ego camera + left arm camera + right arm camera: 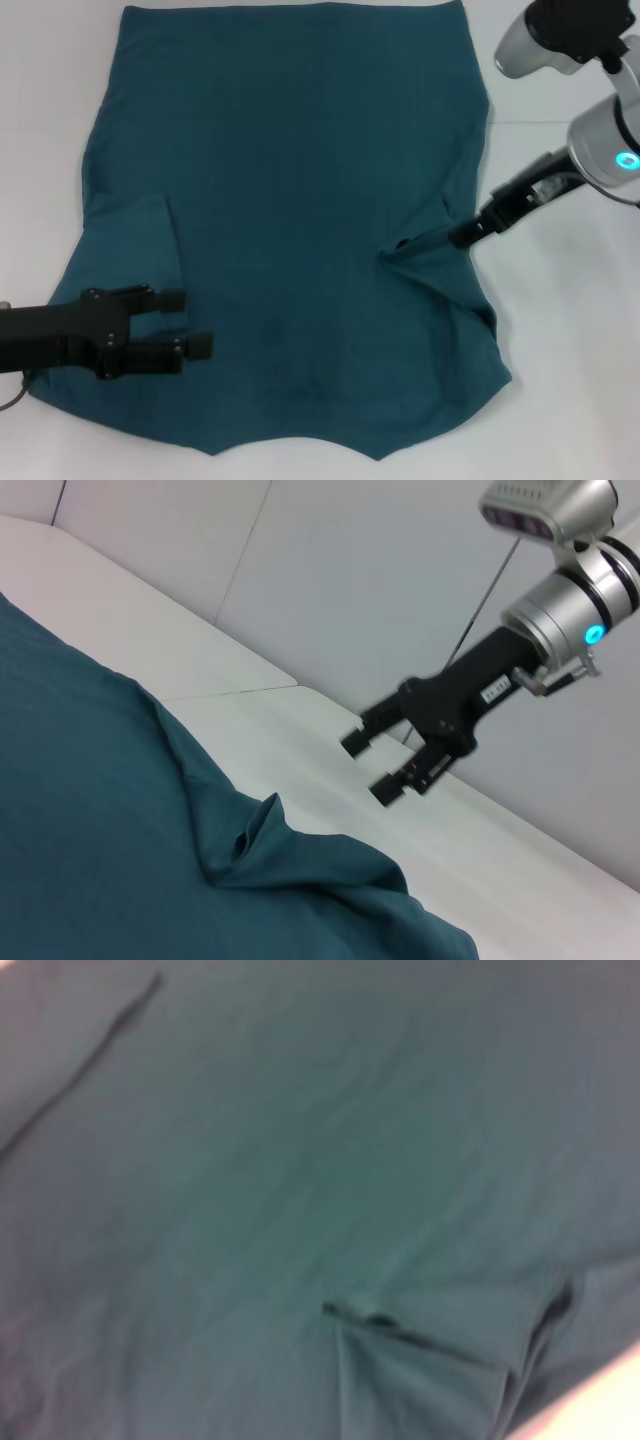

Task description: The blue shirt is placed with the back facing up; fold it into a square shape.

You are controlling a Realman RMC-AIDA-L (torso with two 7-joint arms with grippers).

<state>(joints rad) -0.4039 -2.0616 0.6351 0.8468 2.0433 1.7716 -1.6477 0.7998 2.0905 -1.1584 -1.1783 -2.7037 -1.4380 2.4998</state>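
The blue shirt (290,220) is lying flat across the white table (570,380), the left gripper (185,322) hovering open over its near-left sleeve, while the left wrist view is showing the right gripper (365,765) open beside the crumpled right sleeve
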